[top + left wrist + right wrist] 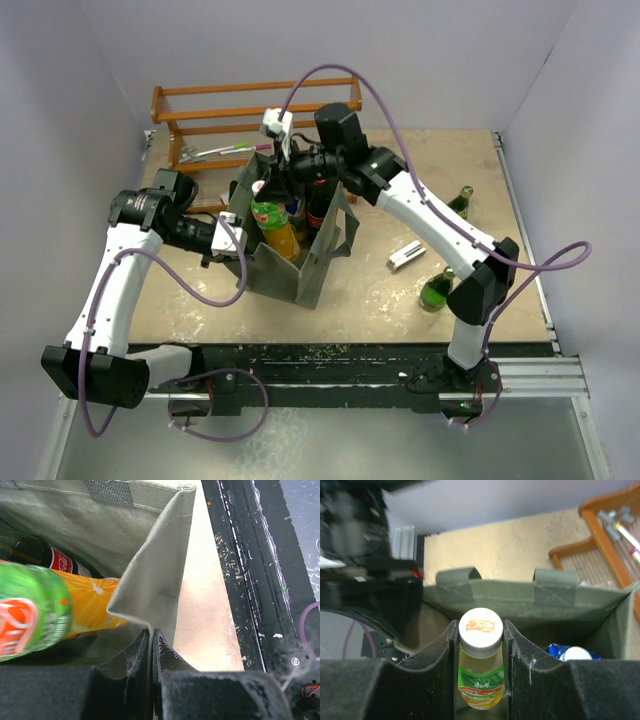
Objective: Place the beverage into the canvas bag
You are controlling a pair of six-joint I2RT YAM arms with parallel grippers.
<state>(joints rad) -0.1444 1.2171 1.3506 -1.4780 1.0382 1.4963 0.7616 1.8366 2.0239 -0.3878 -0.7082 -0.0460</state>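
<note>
Tan table point(400, 300): L hand point(151, 642) pinches canvas bag point(160, 575) rim; R hand point(480, 632) grips beverage point(481, 680).

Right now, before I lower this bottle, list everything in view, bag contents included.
canvas bag: one, grey-green, table centre, open.
orange drink bottle: one, white cap, green label, in the bag's mouth.
cola bottle: one, dark, red label, inside the bag.
blue bottle: one, white cap, inside the bag.
green bottles: two, upright on the table, right of the bag.
white object: one, small, lying between bag and green bottles.
wooden rack: one, orange-brown, back edge, small items on it.
table: one, tan.
left gripper: one, black, jaws shut on the bag's wall.
right gripper: one, black, jaws shut on the orange drink bottle.
</note>
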